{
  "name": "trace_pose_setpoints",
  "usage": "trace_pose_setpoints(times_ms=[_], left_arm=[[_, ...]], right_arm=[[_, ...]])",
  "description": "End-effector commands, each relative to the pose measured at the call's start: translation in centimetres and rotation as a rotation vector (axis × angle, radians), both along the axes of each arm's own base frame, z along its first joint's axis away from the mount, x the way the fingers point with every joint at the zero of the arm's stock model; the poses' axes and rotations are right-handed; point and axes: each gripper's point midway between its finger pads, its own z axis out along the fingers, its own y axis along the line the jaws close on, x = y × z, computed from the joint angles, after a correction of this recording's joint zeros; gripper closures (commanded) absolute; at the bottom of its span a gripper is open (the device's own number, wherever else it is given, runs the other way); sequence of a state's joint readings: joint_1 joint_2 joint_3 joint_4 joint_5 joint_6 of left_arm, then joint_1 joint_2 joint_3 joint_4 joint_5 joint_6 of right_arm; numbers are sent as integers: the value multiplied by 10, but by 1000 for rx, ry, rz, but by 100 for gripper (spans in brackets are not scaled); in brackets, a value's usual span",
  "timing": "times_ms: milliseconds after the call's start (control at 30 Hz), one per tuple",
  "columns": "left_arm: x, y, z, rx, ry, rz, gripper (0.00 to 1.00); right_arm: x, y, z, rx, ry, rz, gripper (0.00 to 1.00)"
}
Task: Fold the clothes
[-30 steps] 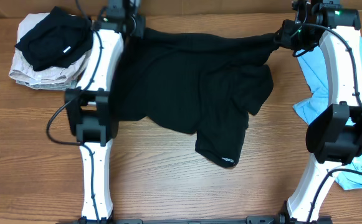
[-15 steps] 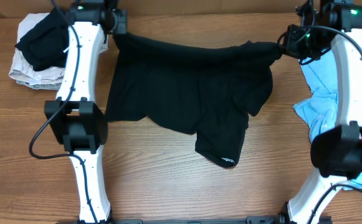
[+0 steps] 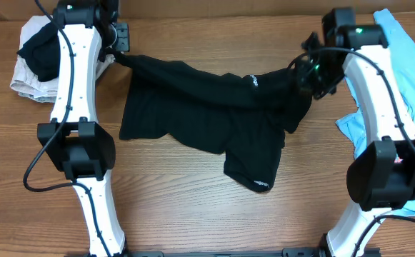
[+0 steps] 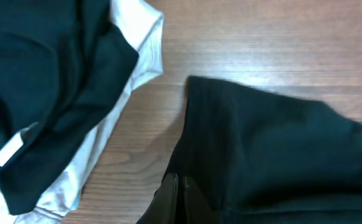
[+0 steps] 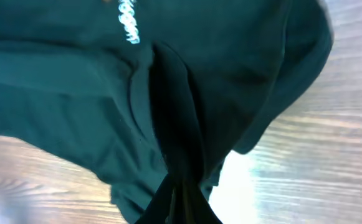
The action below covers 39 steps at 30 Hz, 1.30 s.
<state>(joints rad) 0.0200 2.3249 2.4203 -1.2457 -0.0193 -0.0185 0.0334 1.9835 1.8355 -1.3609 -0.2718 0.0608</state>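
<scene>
The large black garment (image 3: 200, 118) of the clothes lies spread mid-table, its far edge lifted and turned over toward the front, with a small white logo (image 3: 252, 81) showing on the fold. My left gripper (image 3: 121, 57) is shut on the garment's far-left corner; in the left wrist view the fingers (image 4: 172, 194) pinch the black cloth (image 4: 280, 155). My right gripper (image 3: 303, 71) is shut on the far-right corner, and the cloth (image 5: 168, 81) bunches into the gripper (image 5: 184, 196). A light-blue tee (image 3: 400, 50) lies under the right arm.
A pile of a black cloth (image 3: 46, 46) on beige cloth (image 3: 32, 86) sits at the far left, close to the left gripper; it shows in the left wrist view as black (image 4: 43, 81) over white cloth (image 4: 137, 43). Bare wood table (image 3: 193, 214) lies in front.
Both grippers have moved toward the front with the garment's far edge, the right one also inward. The edge now folds over the garment, and the white logo has come into view.
</scene>
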Motion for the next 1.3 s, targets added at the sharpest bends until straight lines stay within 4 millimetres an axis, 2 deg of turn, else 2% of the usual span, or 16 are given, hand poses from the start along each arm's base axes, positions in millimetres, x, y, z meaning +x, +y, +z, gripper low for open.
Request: trace_pose_setpoints(times_ms=[0, 33, 200, 233, 267, 367, 467, 500, 600, 667, 700, 767, 933, 1000, 1067, 1267], left_arm=[[-4, 1, -32, 24, 83, -36, 96], [-8, 1, -40, 23, 111, -36, 96], [-19, 1, -62, 19, 197, -37, 96], [-21, 1, -64, 18, 207, -38, 91], [-22, 1, -66, 18, 214, -37, 80], [-21, 1, -65, 18, 211, -37, 55], [-17, 0, -50, 16, 175, -37, 41], [-15, 1, -32, 16, 142, -32, 36], [-14, 1, 9, 16, 65, -24, 28], [-16, 1, 45, 13, -6, -12, 25], [-18, 1, 67, 11, -51, -7, 24], [-25, 0, 102, 5, -127, 0, 23], [-59, -5, 182, -22, -290, 6, 21], [-78, -5, 203, -24, -317, 9, 21], [-93, -5, 210, -23, -313, 9, 21], [-115, -14, 232, -64, -347, -12, 18]], right_arm=[[-12, -9, -23, -25, 57, -34, 96], [-17, -11, -32, -26, 79, -39, 96], [-19, -13, -36, -39, 88, -40, 95], [-19, -13, -36, -39, 88, -40, 90], [-19, -14, -36, -39, 87, -40, 85], [-18, -14, -33, -39, 78, -42, 75], [-12, -16, -15, -36, 39, -48, 71], [-7, -16, 10, -31, -24, -50, 68], [-3, -15, 58, -27, -145, -51, 60], [-6, -15, 89, -25, -214, -51, 55], [-10, -14, 111, -23, -262, -49, 52], [-21, -13, 139, -20, -324, -48, 49], [-54, -13, 184, -15, -428, -46, 48], [-71, -13, 198, -13, -456, -46, 48], [-84, -13, 209, -11, -479, -51, 48], [-126, -7, 237, 15, -544, -69, 48]])
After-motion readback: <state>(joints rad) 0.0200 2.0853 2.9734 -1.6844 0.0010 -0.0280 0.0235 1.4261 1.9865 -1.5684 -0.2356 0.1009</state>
